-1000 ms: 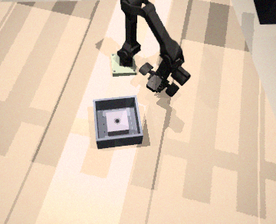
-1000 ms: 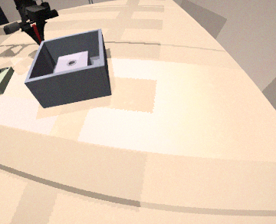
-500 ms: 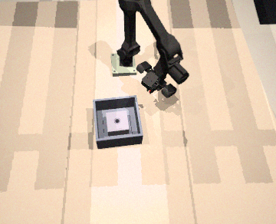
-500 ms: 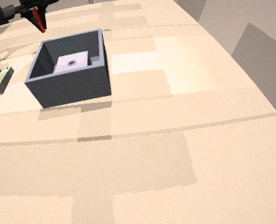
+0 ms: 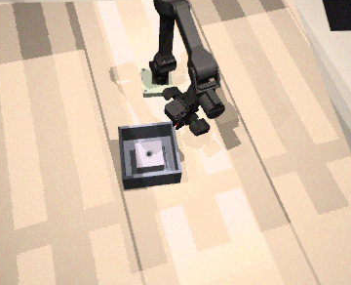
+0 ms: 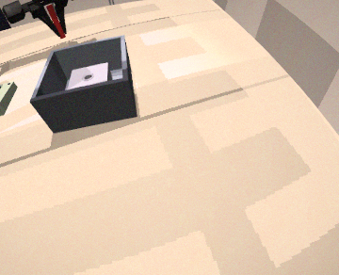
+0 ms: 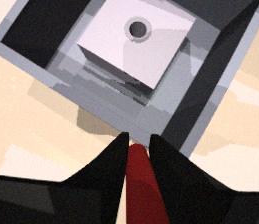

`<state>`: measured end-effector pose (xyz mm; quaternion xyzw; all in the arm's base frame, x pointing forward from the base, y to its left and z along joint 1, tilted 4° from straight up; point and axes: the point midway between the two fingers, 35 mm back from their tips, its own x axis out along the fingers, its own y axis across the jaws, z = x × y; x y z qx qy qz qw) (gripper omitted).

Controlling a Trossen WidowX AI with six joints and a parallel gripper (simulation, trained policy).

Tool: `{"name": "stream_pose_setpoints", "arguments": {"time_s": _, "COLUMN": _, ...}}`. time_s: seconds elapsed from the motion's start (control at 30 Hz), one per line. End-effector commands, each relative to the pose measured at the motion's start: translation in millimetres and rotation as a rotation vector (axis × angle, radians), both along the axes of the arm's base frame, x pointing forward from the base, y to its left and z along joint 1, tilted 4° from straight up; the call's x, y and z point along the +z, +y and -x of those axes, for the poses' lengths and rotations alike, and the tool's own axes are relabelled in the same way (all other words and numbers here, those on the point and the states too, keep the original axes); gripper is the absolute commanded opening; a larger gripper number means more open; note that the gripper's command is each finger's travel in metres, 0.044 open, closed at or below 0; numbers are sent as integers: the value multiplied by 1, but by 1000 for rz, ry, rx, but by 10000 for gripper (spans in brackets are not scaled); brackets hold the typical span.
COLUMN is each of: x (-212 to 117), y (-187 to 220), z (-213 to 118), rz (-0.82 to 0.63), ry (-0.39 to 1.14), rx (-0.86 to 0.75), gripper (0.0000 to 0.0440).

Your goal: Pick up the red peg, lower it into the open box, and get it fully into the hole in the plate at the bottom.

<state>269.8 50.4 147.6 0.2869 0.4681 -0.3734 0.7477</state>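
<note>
The red peg is held between the fingers of my gripper, which is shut on it. In the exterior view the peg looks tilted, its lower end near the fingertips. The gripper is above the table, just outside the dark open box, near its arm-side right corner in the top view. Inside the box lies a pale plate with a round hole, in which nothing stands.
The box walls stand around the plate, and the near rim lies just ahead of the fingertips in the wrist view. The arm's pale green base plate is behind the box. A black object is at the far right of the top view.
</note>
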Motion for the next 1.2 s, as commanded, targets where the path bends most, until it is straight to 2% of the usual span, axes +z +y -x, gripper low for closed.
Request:
{"name": "stream_pose_setpoints", "arguments": {"time_s": 0.0, "x": 2, "y": -15, "z": -13, "rz": 13, "ry": -19, "rx": -24, "gripper": 0}}
{"name": "stream_pose_setpoints", "arguments": {"time_s": 0.43, "x": -15, "y": -61, "z": -49, "rz": 29, "ry": -10, "rx": -32, "gripper": 1}}
{"name": "stream_pose_setpoints", "arguments": {"time_s": 1.0, "x": -55, "y": -91, "z": -73, "rz": -9, "ry": 70, "rx": 115, "gripper": 0}}
{"name": "stream_pose_setpoints", "arguments": {"time_s": 1.07, "x": -61, "y": -92, "z": -73, "rz": -17, "ry": 85, "rx": 136, "gripper": 16}}
{"name": "stream_pose_setpoints", "arguments": {"time_s": 1.17, "x": -69, "y": -92, "z": -74, "rz": -32, "ry": 106, "rx": 160, "gripper": 81}}
